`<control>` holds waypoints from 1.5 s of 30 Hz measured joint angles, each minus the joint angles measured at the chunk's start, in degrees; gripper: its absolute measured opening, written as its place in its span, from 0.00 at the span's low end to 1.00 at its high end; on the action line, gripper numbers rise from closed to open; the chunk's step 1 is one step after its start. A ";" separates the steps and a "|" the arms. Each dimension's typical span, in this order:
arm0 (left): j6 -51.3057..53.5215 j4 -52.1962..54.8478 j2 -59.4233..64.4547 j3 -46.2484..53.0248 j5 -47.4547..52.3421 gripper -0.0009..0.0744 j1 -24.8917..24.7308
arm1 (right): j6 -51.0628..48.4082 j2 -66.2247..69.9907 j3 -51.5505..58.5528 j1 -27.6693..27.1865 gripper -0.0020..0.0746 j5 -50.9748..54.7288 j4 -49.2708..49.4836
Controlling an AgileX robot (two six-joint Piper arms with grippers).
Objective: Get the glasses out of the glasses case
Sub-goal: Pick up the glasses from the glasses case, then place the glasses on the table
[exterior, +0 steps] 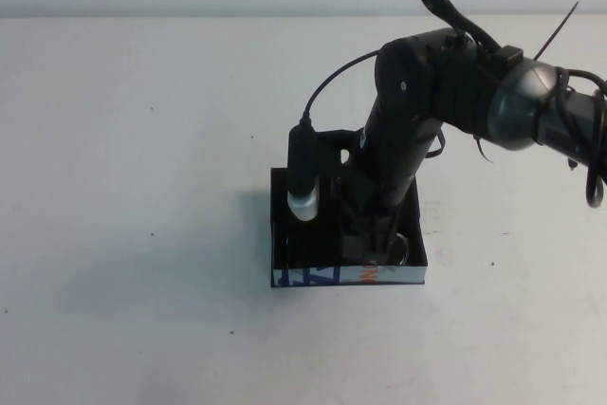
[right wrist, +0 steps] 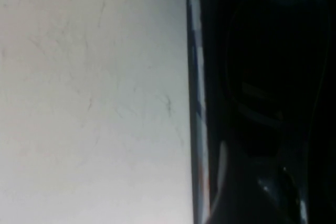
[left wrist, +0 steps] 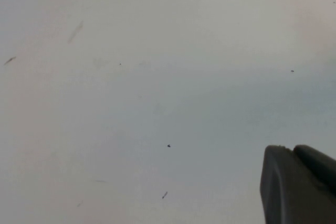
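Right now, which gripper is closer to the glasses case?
Right. The right gripper is down inside the glasses case, at the glasses. The left gripper is out of the high view, over bare table, with no case in sight.

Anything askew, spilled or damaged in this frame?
Nothing stands out. The shallow black glasses case sits flat on the white table, right hand reaching inside over the dark-rimmed glasses; left hand hovers over bare table.

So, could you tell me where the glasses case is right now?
In the high view the glasses case sits on the white table just right of centre, with the right gripper reaching down inside it; the left gripper is elsewhere.
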 joint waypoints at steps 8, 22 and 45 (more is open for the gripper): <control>0.00 0.00 0.00 0.00 0.00 0.01 0.00 | 1.48 2.42 -1.37 0.00 0.43 -1.92 -0.64; 0.00 0.00 0.00 0.00 0.00 0.01 0.00 | 1.53 4.78 -1.96 0.00 0.39 -3.11 -0.64; 0.00 0.00 0.00 0.00 0.00 0.01 0.00 | 41.60 -12.26 -9.81 -7.23 0.07 6.21 -2.05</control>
